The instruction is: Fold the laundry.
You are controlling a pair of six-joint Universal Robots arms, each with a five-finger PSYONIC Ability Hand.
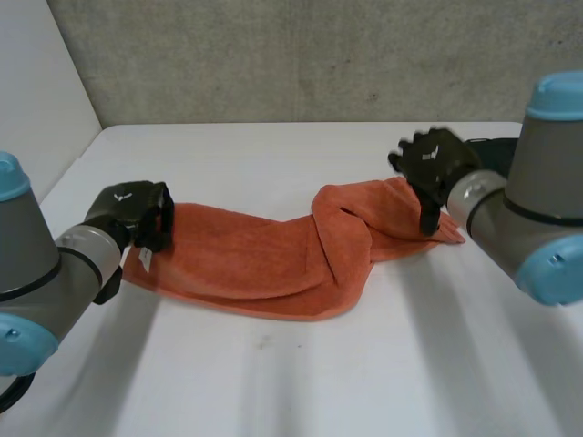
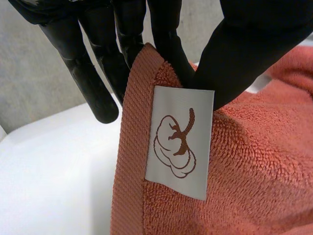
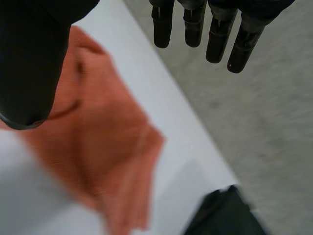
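Note:
An orange towel (image 1: 273,259) lies stretched across the table, bunched into folds toward its right end. My left hand (image 1: 137,217) is at the towel's left end. In the left wrist view its fingers (image 2: 166,39) and thumb pinch the hemmed edge of the towel (image 2: 244,166) right beside a white label (image 2: 180,142). My right hand (image 1: 435,164) hovers just over the towel's right end. In the right wrist view its fingers (image 3: 195,24) are straight and spread away from the thumb, and the towel (image 3: 112,147) lies loose below the palm, not held.
The white table (image 1: 291,364) meets a grey wall behind. A dark object (image 1: 496,150) sits on the table behind my right hand, past the towel's end (image 3: 225,215). The table's left edge runs close to my left arm.

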